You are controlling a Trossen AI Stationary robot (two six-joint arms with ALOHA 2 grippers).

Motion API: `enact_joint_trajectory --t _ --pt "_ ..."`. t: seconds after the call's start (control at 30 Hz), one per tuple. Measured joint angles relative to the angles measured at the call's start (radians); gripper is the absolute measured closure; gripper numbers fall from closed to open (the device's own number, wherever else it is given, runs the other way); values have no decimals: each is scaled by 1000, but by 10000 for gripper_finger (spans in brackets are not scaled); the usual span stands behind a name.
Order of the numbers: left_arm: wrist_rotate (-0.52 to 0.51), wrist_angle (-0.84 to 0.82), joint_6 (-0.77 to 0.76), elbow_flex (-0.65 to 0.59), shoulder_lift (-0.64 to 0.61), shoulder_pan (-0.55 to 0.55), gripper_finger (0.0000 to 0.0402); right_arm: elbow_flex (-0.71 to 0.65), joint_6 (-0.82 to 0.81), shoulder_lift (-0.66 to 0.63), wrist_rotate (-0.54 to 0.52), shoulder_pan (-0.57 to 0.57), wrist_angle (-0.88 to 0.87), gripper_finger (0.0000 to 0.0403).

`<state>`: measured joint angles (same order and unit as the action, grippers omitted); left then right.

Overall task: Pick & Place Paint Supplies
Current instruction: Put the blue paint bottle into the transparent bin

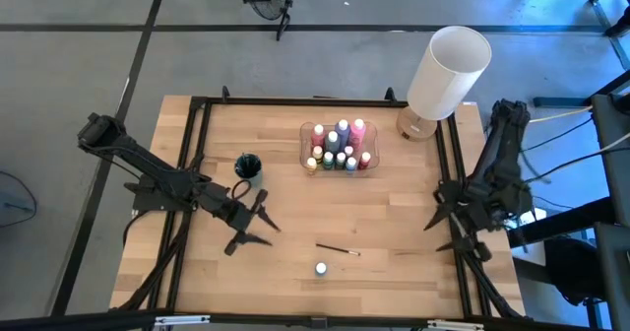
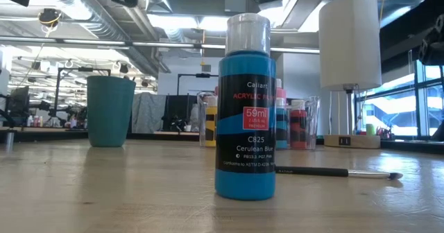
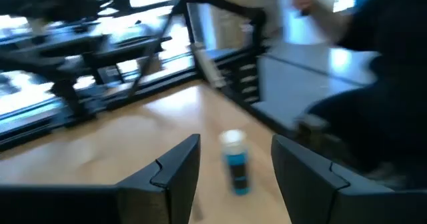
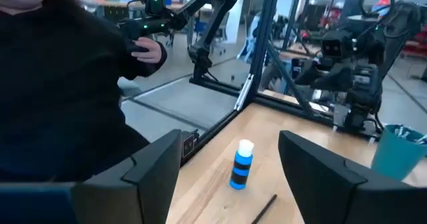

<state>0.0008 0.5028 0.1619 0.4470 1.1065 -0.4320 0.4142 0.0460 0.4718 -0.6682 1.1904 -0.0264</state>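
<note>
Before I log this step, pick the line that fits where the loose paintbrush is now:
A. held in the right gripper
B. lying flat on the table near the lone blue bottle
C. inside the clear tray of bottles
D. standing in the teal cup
B: the paintbrush lies flat on the table, just beyond the blue bottle, with neither gripper touching it.

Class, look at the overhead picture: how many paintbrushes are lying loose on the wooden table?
1. The paintbrush lies flat near the table's front edge, just behind the lone blue paint bottle. More brushes may stand hidden in the teal cup.
</note>
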Motion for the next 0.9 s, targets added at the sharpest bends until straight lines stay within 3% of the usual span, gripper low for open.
enact_joint_trajectory --t 0.17,0.33,0.5,0.73,0.9 --pt "116 -6 -4 0 0 0 221 -161 79 -1 -1 0 241 151" --pt "123 -5 -81 0 0 0 221 -169 157 -4 35 0 212 151" --pt "43 -3 -206 0 0 6 221 -169 171 -4 78 0 210 151" --pt "-89 -9 -251 34 3 82 221 -169 131 18 97 0 205 151" --pt "-170 -89 -418 72 5 161 221 -169 129 39 96 0 202 151"
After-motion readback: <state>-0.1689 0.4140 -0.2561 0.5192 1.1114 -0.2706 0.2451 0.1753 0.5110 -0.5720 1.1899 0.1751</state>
